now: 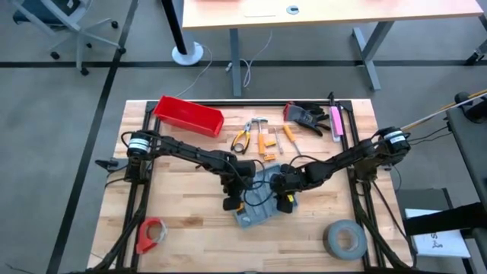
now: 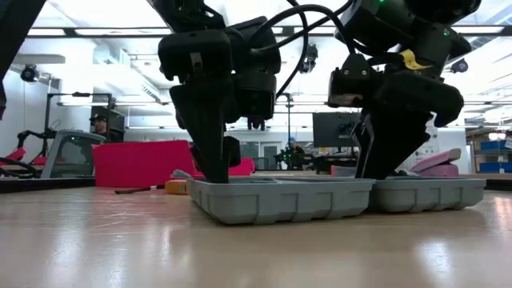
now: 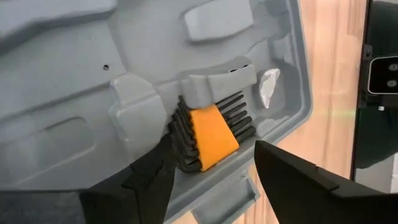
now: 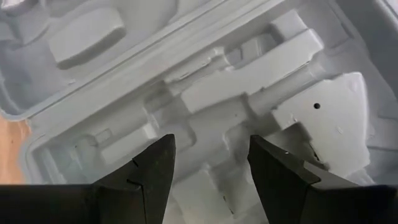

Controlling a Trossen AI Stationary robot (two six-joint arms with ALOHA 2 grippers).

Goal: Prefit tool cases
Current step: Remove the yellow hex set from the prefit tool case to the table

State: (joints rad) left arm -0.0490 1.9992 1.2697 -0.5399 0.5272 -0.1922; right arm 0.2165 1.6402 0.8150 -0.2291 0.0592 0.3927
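The grey-blue tool case [image 1: 259, 204] lies open on the wooden table, its moulded recesses facing up; the low view shows its walls [image 2: 280, 200]. A set of black hex keys in an orange holder [image 3: 210, 134] sits in a recess near one case edge. My left gripper [image 3: 214, 177] is open just above it, one finger on either side, at the case's left part [image 1: 230, 199]. My right gripper [image 4: 211, 165] is open over bare grey recesses at the case's right part [image 1: 286, 199]. Both point steeply down into the case [image 2: 212, 164] [image 2: 384, 156]. My left gripper stands open astride the hex key set, slanting down from above. One fingertip [image 3: 163, 163] lies right beside the black keys' bent ends [image 3: 181, 146]; I cannot tell whether it touches them. My right gripper's fingertips are low in the case; whether they touch the moulding I cannot tell.
A red bin [image 1: 189, 116] stands at the far left. Pliers [image 1: 242, 139], orange-handled tools [image 1: 268, 143], black gloves [image 1: 306, 116] and a pink tool [image 1: 335, 122] lie along the far side. A grey tape roll [image 1: 344, 238] is near right, a red tape roll [image 1: 152, 234] near left.
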